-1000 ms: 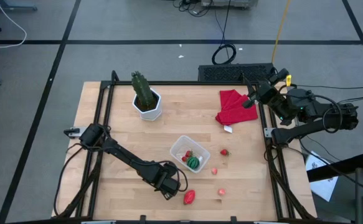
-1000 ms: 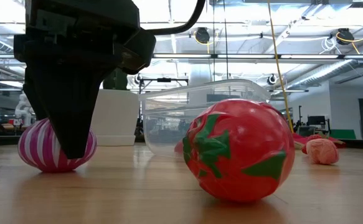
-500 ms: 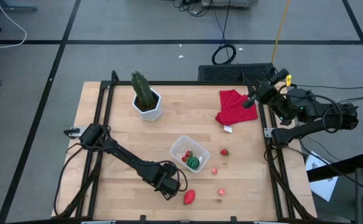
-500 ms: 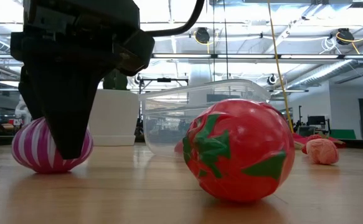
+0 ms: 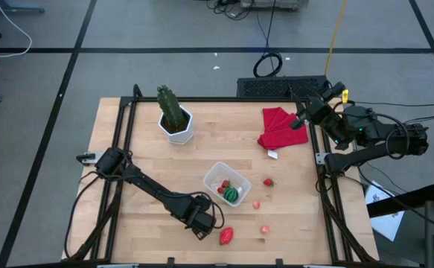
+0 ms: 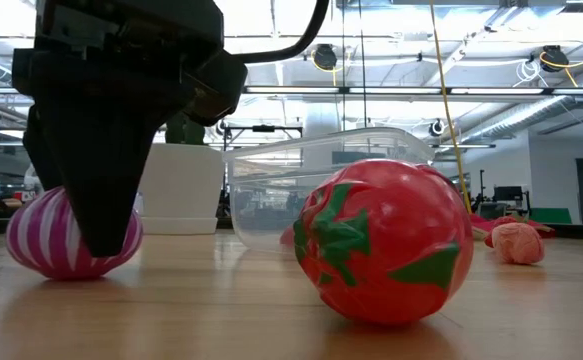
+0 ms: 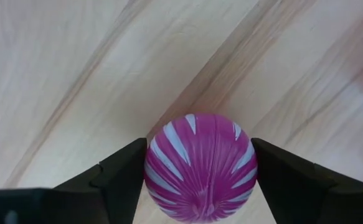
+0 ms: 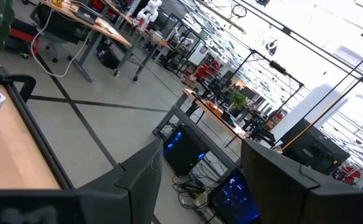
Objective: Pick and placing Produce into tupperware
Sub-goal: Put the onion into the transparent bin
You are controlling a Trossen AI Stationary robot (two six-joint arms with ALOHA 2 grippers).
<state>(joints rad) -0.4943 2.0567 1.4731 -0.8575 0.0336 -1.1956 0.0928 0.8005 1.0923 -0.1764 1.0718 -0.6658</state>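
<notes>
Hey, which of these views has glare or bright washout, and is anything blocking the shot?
Low view: ceiling lights wash out the background, and the left gripper blocks part of the purple striped piece. Right wrist view: bright skylights wash out one corner. High view: evenly lit.

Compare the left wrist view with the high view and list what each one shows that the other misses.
Only the left wrist view shows the purple-and-white striped ball, sitting on the wood between the left hand's open fingers.

Only the high view shows the clear tupperware holding the green striped melon, the cactus in its white pot, the red cloth, loose berries, and the right hand parked by that cloth.

Both show the wooden table and the left hand.
</notes>
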